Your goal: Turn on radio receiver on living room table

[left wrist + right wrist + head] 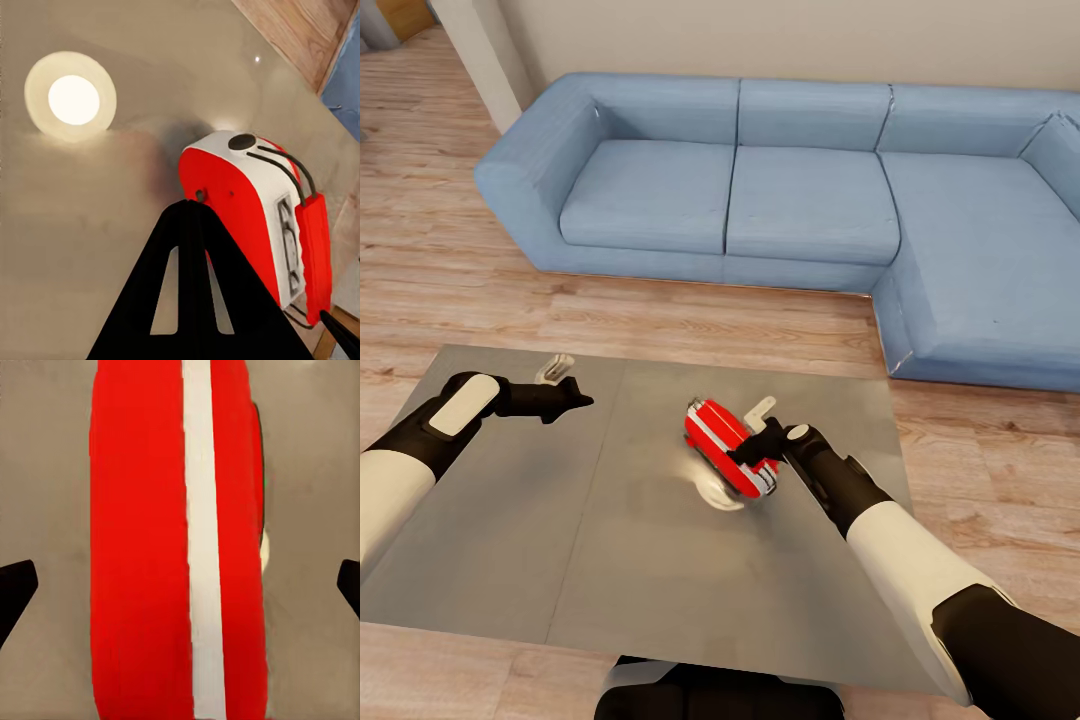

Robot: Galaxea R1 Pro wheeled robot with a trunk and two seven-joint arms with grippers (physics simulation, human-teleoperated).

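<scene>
Blue L-shaped sofa (810,190) across the upper frame, against a beige wall (780,40). Wood plank floor (450,270) fills the left side and middle band.

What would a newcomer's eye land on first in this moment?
The bright red radio receiver near the middle of the glossy grey table, with the right hand open right at it. Behind stretches a blue sofa; the left hand hovers apart over the table's left side.
</scene>
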